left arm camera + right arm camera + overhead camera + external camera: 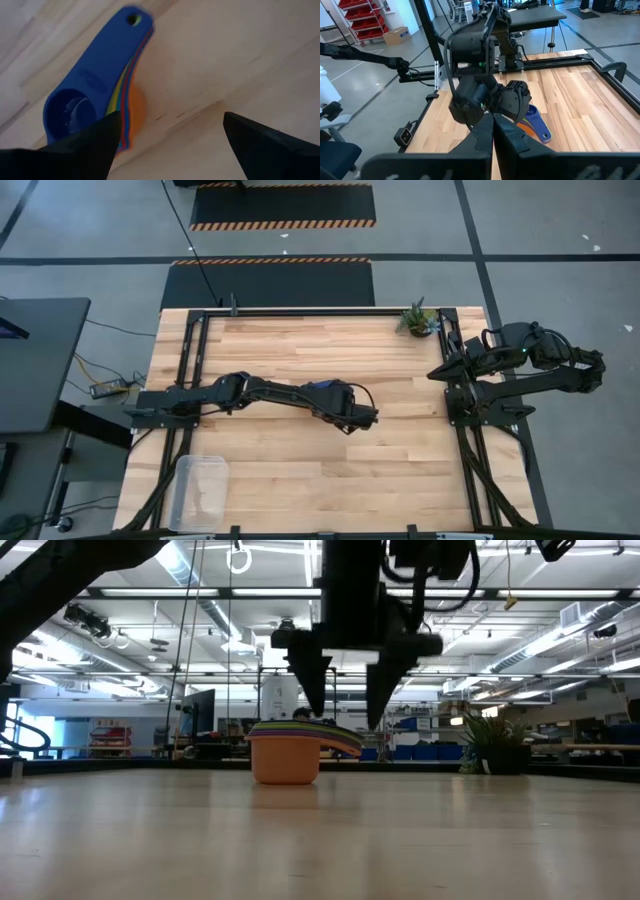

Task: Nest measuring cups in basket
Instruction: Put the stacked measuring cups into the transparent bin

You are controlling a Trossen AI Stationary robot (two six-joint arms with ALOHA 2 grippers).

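The measuring cups sit nested in one stack near the middle of the bench, orange at the bottom, the blue one on top, their handles fanned out to one side. The left gripper hangs just above the stack with its claw wide, one fingertip over the cups and the other over bare wood, touching nothing. The basket stands well apart from the stack, at the bench's near left corner. The right gripper waits at the bench's right edge, its claw closed narrow and holding nothing. A small potted plant stands at the far right corner
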